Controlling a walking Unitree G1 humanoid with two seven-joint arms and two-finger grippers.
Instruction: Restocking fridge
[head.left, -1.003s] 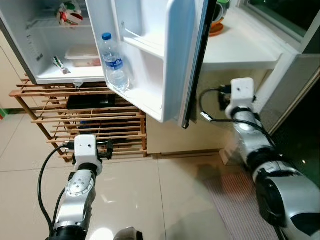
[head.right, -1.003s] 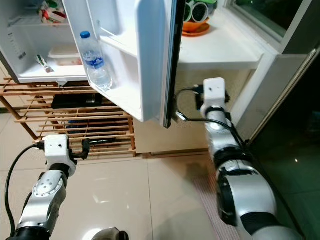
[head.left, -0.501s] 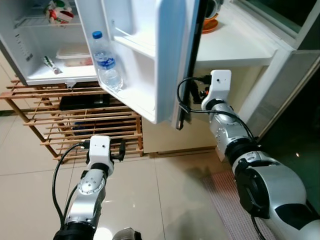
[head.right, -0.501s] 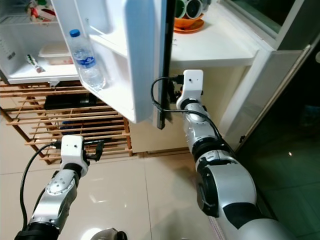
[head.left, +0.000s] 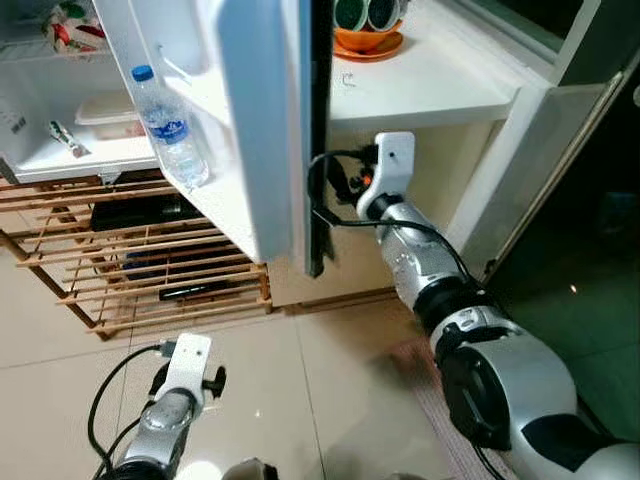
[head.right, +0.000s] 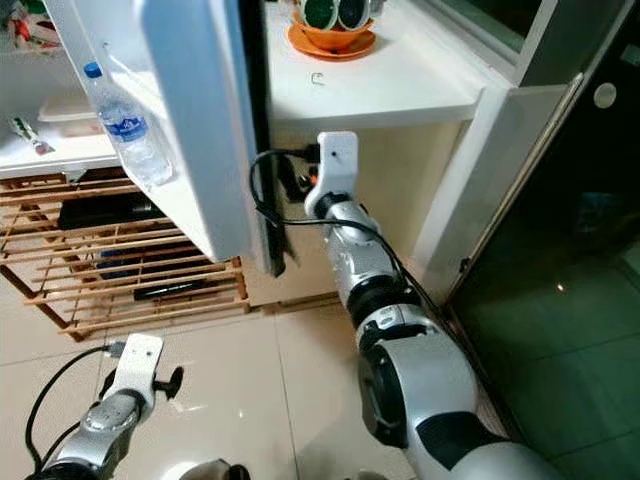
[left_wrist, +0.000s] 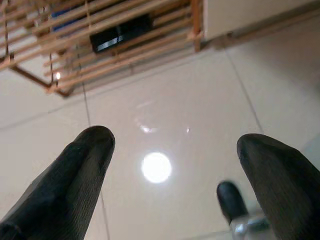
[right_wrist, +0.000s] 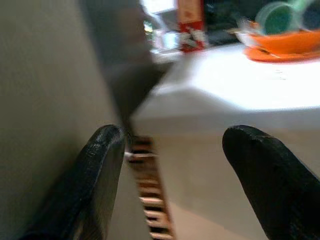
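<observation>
**Fridge door open, right gripper up against its outer side**

The fridge door (head.left: 255, 120) is swung open, and a water bottle (head.left: 165, 128) stands upright in its lower door shelf, at the end nearest the fridge body. Inside the fridge there's a clear lidded container (head.left: 105, 115) on the white shelf, with a small packet (head.left: 62, 137) lying near that shelf's front edge.

The right gripper (right_wrist: 170, 165) is raised beside the door's dark outer face, fingers spread apart with nothing between them. One fingertip sits close to the door, the other is out in front of the white counter's (head.left: 440, 85) front edge. Can't tell for sure if it's actually touching the door.

On the counter, toward its back edge, there's an orange dish (head.left: 368, 40) with a couple of dark round things in it.

The left gripper (left_wrist: 175, 170) hangs low over the glossy tiled floor (left_wrist: 165, 115), fingers wide apart and empty. A slatted wooden rack (head.left: 150, 270) stands under the fridge, with dark items on its shelves.
</observation>
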